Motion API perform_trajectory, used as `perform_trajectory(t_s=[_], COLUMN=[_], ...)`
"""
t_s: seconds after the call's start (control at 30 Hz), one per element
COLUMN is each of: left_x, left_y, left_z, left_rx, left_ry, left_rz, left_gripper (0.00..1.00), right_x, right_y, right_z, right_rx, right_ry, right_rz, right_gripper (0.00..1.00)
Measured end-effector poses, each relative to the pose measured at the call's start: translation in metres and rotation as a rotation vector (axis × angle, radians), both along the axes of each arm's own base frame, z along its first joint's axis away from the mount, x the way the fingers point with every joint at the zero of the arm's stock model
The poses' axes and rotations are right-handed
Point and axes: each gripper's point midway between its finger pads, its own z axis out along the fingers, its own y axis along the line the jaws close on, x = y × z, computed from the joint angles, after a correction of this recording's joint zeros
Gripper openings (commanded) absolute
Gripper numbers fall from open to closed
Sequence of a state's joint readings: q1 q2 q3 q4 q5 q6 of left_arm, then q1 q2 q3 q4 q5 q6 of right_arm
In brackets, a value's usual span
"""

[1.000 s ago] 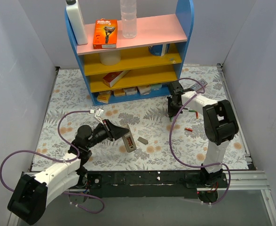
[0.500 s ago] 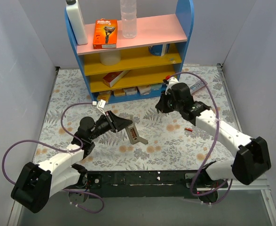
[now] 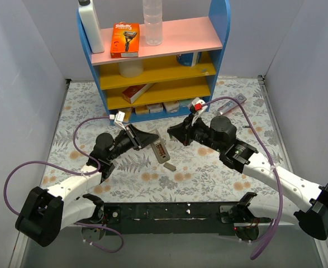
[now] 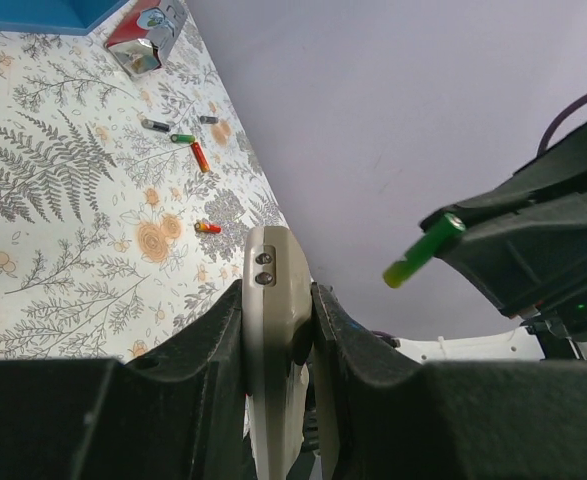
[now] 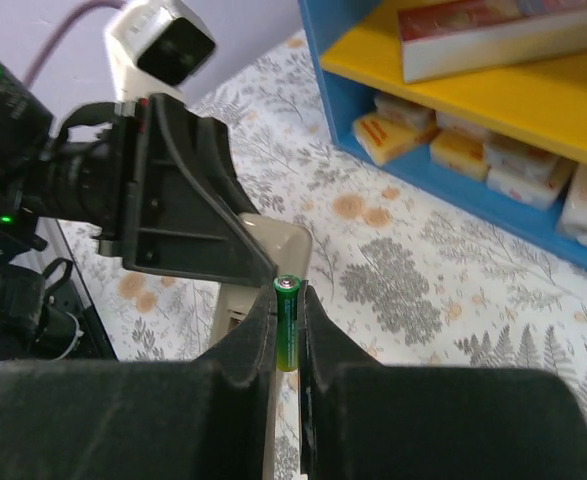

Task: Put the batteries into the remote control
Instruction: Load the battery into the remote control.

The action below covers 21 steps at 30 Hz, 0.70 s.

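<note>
My left gripper [image 3: 150,140] is shut on the remote control [image 3: 160,151] and holds it off the table, back side up with the battery bay open. In the left wrist view the remote [image 4: 273,320] is clamped edge-on between the jaws. My right gripper [image 3: 172,132] is shut on a green battery [image 5: 287,325], which stands upright between the fingers just above the remote [image 5: 258,262]. The green battery [image 4: 423,250] also shows in the left wrist view, close to the remote's end. Several loose batteries [image 4: 200,156] lie on the table beyond.
A small grey cover piece [image 3: 169,166] lies on the floral mat below the remote. The blue shelf [image 3: 152,72] with boxes and bottles stands at the back. A small red and silver object [image 4: 145,40] lies near the shelf foot.
My right arm has swung left from the table's right side, bringing the green battery up to the remote. My left gripper has carried the remote slightly right and farther from me.
</note>
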<state>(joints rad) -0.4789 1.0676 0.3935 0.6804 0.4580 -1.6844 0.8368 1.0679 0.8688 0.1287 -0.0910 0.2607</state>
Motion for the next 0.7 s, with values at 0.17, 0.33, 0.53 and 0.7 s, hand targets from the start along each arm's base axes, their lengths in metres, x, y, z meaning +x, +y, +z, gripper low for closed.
perform_trajectory(t_s=[0.17, 0.33, 0.53, 0.7], left_x=[0.003, 0.007, 0.008, 0.008], left_y=[0.001, 0.001, 0.002, 0.003], left_z=[0.000, 0.003, 0.001, 0.002], left_rx=[-0.010, -0.015, -0.012, -0.014], left_ry=[0.019, 0.026, 0.039, 0.036], left_rz=[0.018, 0.032, 0.040, 0.047], left_gripper=[0.00, 0.00, 0.00, 0.00], right_x=[-0.011, -0.024, -0.035, -0.038], right_y=[0.009, 0.019, 0.031, 0.040], right_z=[0.020, 0.013, 0.003, -0.005], right_rx=[0.051, 0.063, 0.064, 0.053], right_ry=[-0.075, -0.088, -0.084, -0.077], right_rz=[0.066, 0.113, 0.151, 0.151], right_gripper=[0.01, 0.01, 0.01, 0.01])
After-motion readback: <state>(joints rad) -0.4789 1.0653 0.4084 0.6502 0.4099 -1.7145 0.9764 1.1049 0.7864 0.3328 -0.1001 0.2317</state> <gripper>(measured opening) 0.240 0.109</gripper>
